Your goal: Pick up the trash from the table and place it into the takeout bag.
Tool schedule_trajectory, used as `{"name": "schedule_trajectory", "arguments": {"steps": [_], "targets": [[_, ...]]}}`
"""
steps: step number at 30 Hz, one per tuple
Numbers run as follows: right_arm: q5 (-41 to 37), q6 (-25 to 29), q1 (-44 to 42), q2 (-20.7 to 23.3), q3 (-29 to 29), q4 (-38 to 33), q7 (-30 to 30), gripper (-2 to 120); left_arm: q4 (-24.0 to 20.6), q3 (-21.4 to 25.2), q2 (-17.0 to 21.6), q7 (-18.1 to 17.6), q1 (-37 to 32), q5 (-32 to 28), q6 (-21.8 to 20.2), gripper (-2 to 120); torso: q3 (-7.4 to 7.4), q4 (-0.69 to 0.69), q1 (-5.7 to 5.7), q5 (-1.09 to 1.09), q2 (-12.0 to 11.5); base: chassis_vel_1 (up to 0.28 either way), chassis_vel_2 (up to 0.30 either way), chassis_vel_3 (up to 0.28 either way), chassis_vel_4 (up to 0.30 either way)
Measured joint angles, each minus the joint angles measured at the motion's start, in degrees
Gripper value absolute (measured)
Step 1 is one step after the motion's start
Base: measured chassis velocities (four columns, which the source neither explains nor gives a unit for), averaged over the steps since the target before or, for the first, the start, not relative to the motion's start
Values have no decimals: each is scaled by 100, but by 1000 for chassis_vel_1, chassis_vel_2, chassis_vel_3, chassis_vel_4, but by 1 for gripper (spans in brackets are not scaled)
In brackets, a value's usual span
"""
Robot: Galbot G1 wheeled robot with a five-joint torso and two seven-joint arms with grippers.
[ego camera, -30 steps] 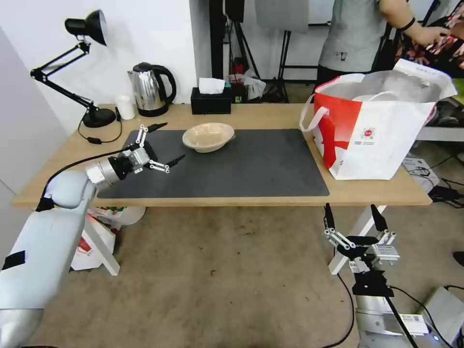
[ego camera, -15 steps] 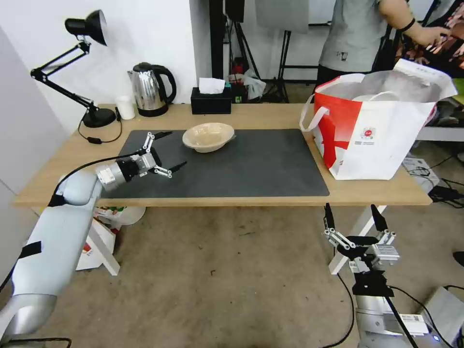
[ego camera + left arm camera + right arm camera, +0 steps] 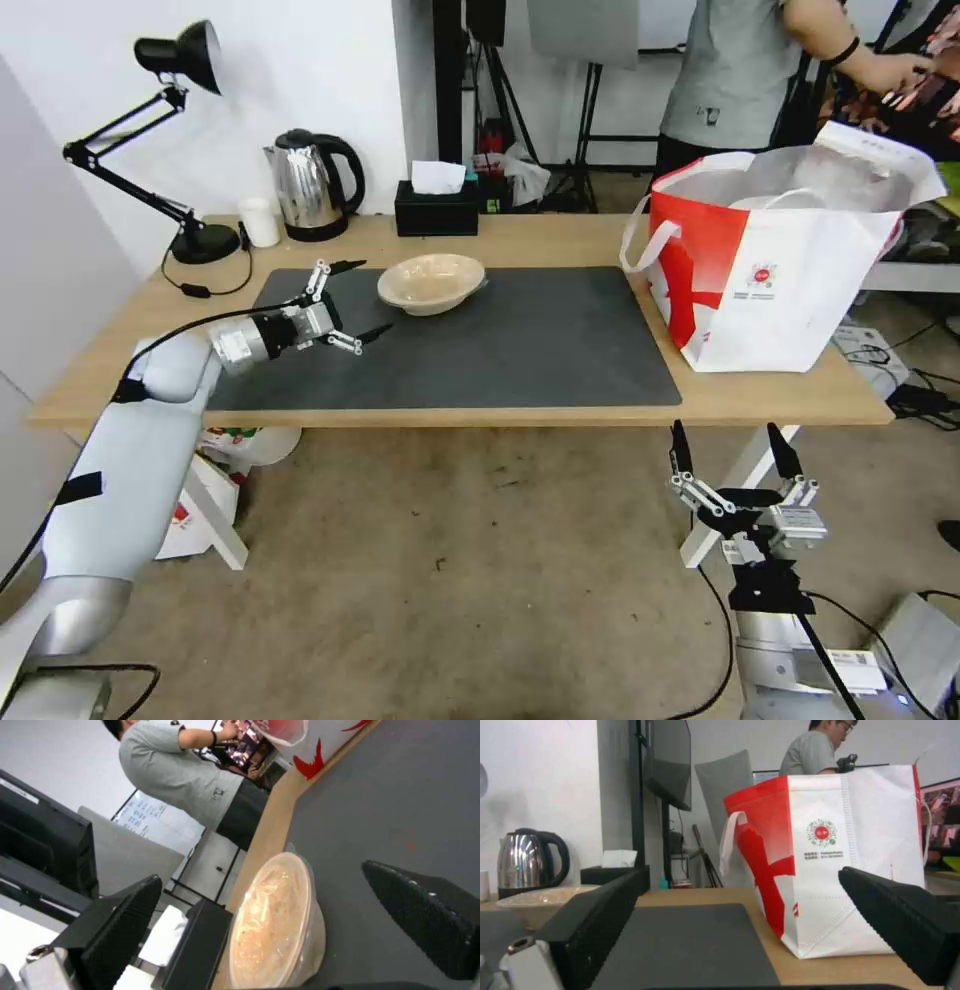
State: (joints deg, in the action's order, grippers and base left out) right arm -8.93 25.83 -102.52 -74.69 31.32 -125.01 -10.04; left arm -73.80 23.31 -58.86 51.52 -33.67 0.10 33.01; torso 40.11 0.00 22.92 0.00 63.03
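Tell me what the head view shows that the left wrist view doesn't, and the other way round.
Head view alone: the desk lamp, the steel kettle, the right gripper open below the table edge, and the whole takeout bag with its round logo.

Left wrist view alone: a close look between the left gripper fingers, open and aimed at the beige bowl's side.

Both share: the bowl on the dark grey mat, the open left gripper short of it, the black tissue box and part of the bag.
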Motion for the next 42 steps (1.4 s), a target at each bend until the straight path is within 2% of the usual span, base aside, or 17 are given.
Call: {"name": "schedule_trajectory", "arguments": {"steps": [13,27,42], "targets": [[0,0,0,0,0,0,0,100,138,-279,131,2,347,132,2,100,-1,1,0,0,0,0,0,0,0],[0,0,0,0,0,0,0,100,647,-488,-104,18,705,630,229,100,-1,1,0,0,0,0,0,0,0],[0,0,0,0,0,0,0,100,998,-814,-230,126,1183,709,266,100,0,0,0,0,0,0,0,0,0]]}}
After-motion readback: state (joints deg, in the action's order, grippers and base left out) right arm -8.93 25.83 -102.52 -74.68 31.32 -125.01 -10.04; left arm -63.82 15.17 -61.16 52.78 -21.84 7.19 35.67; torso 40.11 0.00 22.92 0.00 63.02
